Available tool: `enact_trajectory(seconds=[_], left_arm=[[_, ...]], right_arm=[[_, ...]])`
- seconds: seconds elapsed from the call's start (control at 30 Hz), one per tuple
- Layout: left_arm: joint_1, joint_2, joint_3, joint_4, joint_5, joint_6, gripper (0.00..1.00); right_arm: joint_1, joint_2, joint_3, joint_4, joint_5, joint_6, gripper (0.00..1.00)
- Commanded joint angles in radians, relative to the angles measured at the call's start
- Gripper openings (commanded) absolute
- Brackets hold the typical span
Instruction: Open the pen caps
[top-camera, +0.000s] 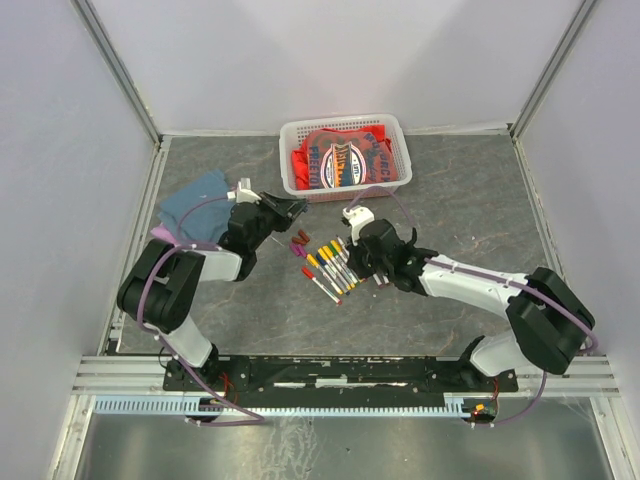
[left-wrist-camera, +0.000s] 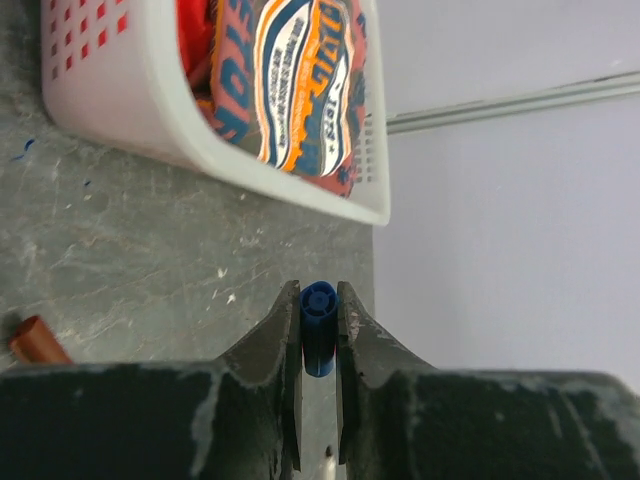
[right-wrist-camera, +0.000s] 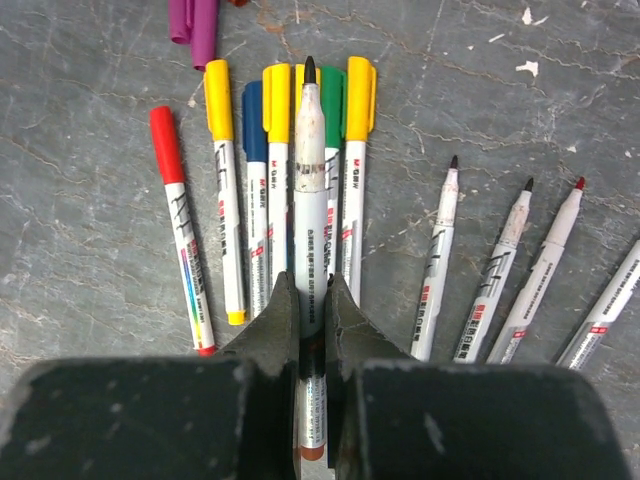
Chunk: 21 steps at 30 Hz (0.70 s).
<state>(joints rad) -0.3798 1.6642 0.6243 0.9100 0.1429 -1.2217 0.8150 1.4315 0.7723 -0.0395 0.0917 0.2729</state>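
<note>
as the right gripper (right-wrist-camera: 310, 290) is clenched on the white barrel of a bare-tipped pen (right-wrist-camera: 310, 170) and the left gripper (left-wrist-camera: 318, 297) is clenched across a blue cap (left-wrist-camera: 318, 335), both are occupied. the held pen sits over a row of capped pens (right-wrist-camera: 225, 160) lying side by side on the tabletop (right-wrist-camera: 80, 250). several uncapped pens (right-wrist-camera: 440, 250) lie just right of the row, and loose purple caps (right-wrist-camera: 195, 25) lie beyond it.

handling, as judged: the pens are light, stiff and smooth, so liable to roll or slip. the caps are small, hard and probably held on by friction. grip the barrel at mid-length, pinch the cap across its sides, and pull straight along the pen's length.
</note>
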Motion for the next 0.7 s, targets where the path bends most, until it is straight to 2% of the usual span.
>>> enact_trajectory(seconds=[0.0,0.27,0.67], left_arm=[[0.002,-0.039,-0.054,-0.010,0.024,0.103,0.03],[0.000,-0.131,-0.174,-0.153,-0.030,0.177,0.03],[0.001,-0.102,-0.236,-0.144,-0.019,0.178,0.05]], right_arm=[[-0.019,0.004,0.049,-0.010,0.011,0.018,0.01],[-0.031,0.096,0.081,-0.026,0.065,0.047,0.01],[-0.048,0.169,0.100,-0.039,0.109,0.054,0.02]])
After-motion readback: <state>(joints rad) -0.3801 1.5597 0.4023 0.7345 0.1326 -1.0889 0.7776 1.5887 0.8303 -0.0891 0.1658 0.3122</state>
